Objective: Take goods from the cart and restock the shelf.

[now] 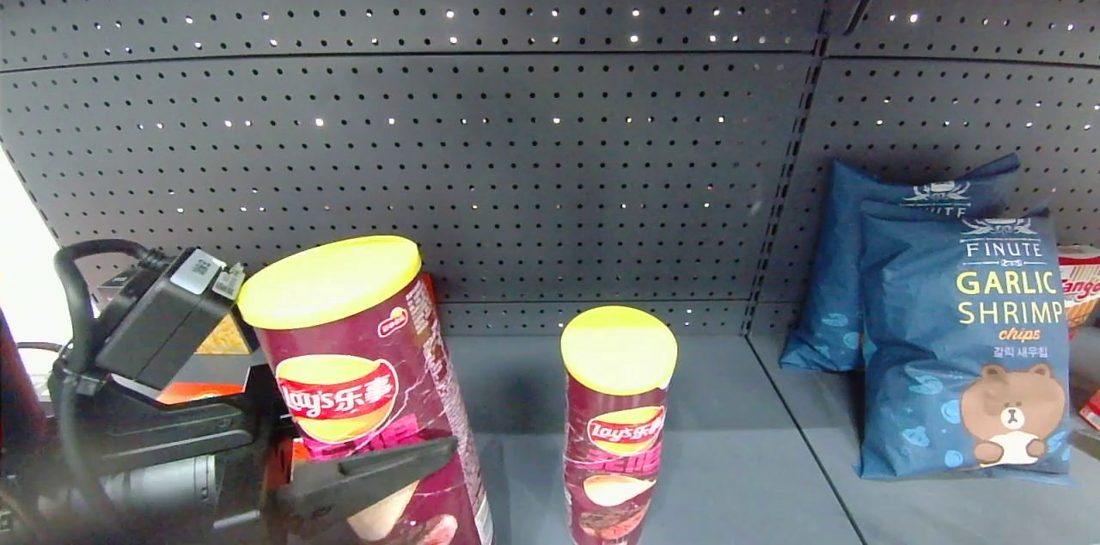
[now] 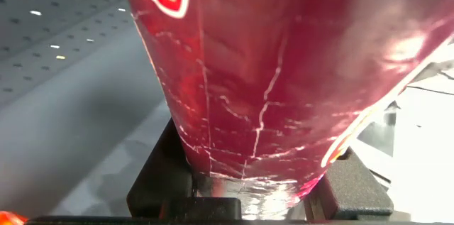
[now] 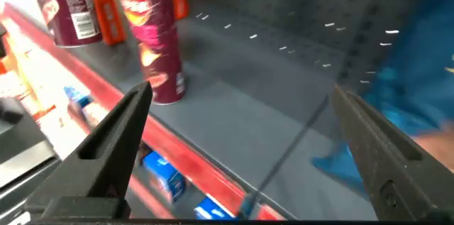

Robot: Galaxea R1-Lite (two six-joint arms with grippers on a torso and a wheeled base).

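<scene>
grey shelf (image 1: 730,459) carries an upright crisp can (image 1: 617,425) and, to its right, two blue chip bags (image 1: 962,356)

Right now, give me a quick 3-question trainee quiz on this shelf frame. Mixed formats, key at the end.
1. True or false: the left gripper is shut on a yellow-lidded chip can.
2. Multiple choice: on the shelf, what stands to the robot's right of the free-standing can?
A. blue chip bags
B. glass bottles
C. a wire basket
3. Fill in: the right gripper has its jaws ____.

Key: 1 true; 2 A; 3 open.
</scene>
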